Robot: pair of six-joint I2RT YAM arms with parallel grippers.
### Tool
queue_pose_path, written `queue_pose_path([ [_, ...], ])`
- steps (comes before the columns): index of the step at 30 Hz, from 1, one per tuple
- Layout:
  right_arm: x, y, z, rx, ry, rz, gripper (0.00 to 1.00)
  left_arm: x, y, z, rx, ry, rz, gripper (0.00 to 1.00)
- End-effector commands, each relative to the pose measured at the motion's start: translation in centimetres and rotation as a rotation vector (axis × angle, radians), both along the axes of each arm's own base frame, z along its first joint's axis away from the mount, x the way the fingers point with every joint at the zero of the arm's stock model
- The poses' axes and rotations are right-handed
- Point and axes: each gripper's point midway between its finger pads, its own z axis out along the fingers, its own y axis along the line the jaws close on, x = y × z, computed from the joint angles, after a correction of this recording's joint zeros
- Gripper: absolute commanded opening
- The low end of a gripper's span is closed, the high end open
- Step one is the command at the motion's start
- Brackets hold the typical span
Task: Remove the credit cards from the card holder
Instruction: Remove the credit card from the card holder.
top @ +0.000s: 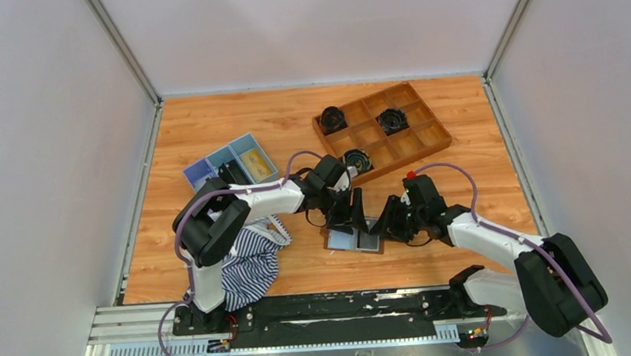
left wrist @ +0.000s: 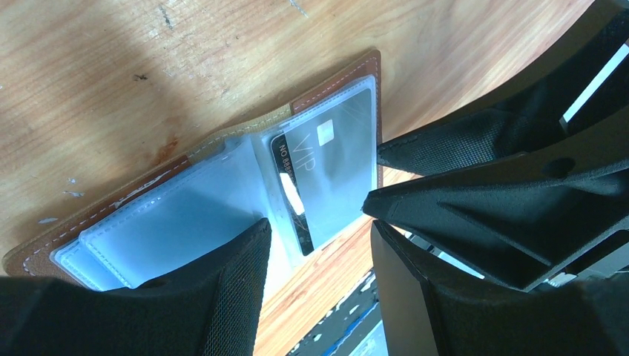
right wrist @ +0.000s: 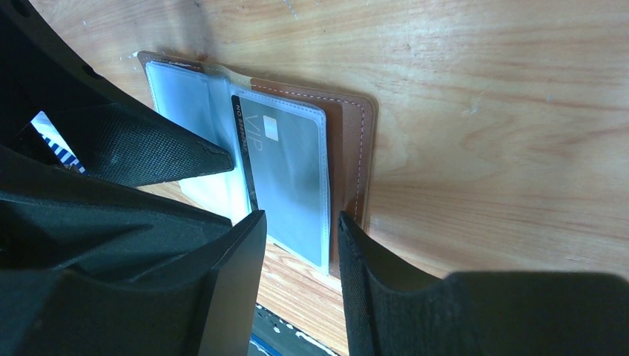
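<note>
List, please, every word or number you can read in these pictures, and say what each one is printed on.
"VIP": on the dark card, which sits in a clear sleeve of the open card holder.
"NO 88...": along that card's black edge. The digits after these are too blurred to read.
No other text is legible. In the top view everything is too small to show any writing.

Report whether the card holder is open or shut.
Open: the card holder lies spread flat, sleeves facing up, a dark VIP card inside one.
</note>
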Motion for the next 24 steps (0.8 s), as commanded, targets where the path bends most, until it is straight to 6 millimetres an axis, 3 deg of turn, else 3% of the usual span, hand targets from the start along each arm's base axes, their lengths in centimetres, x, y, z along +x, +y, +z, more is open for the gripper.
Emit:
queue_pose_path([
  [1, 0.19, -0.62, -0.37, -0.023, 0.008, -0.019, 0.44, -0.05, 0.38, 0.0, 0.034, -0.022, -0.015, 0.58],
  [24, 0.22, -0.06, -0.64, -0.002, 0.02, 0.002, 0.44, 0.14, 0.24, -0.04, 0.038, -0.024, -0.015, 0.56],
])
